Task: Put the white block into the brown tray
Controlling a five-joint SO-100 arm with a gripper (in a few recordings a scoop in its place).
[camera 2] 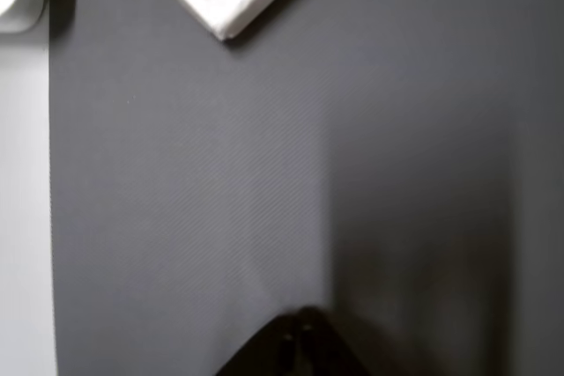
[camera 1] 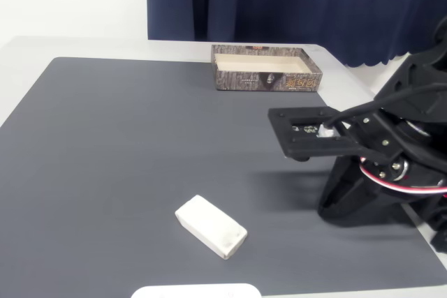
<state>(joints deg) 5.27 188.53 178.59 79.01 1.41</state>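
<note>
Fixed view shows the white block (camera 1: 210, 226) lying loose on the dark mat (camera 1: 126, 144), near the front edge and turned at an angle — nothing touches it. The gripper (camera 2: 298, 341) rests well off to the right and down on the mat, its tips together in the wrist view, holding nothing. The brown tray (camera 1: 266, 68) sits empty at the far edge. By my reading the approach is in hand — next the jaws must rise, part and descend over the block.

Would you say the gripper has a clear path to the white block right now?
Probably yes: the white block lies alone on the dark mat, nothing stands between it and the gripper, and the brown tray sits far behind.
</note>
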